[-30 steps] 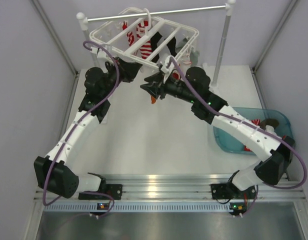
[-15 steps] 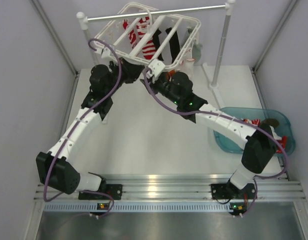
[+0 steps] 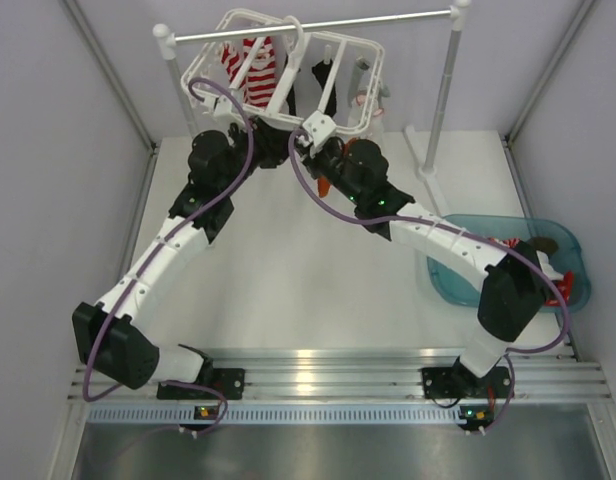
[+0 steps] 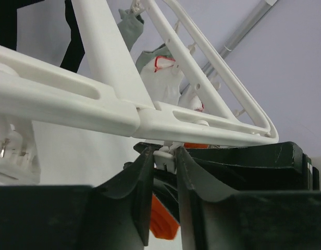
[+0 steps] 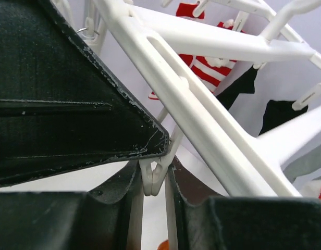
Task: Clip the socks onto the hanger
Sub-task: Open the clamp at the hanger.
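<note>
At the near right of the desk (image 3: 288,290) sits a teal bin (image 3: 450,282). In it lie spare socks (image 3: 510,243), one red and white, and a dark sock (image 3: 541,246) beside it, with the right arm's elbow hanging over the bin's near side. Its contents look the same as a second ago.

Further in, both arms reach to the hanger's near lower corner. The left claw (image 4: 164,152) is easing open around a hanging clip (image 4: 165,155) just under the hanger (image 4: 72,107). The right claw (image 5: 153,172) is closed about a forked clip (image 5: 152,179) below a bar of the frame; whether these are one and the same clip cannot be told. An orange sock (image 3: 324,187) shows just beneath the two claws, but what holds it is hidden.

At the far side the hanger hangs by its hook from the silver rail (image 3: 318,24). It carries a red-and-white striped sock (image 3: 250,68), a black sock (image 3: 323,85) and a pale sock (image 4: 163,78) edged in red.

A second ago the hanger lay broad and tilted, and the right claw was higher, out over the desk. Now the frame has swung steeper and narrower and sits more to the left, both claws have come together under it, and the right elbow has drawn in from the bin's far end.
</note>
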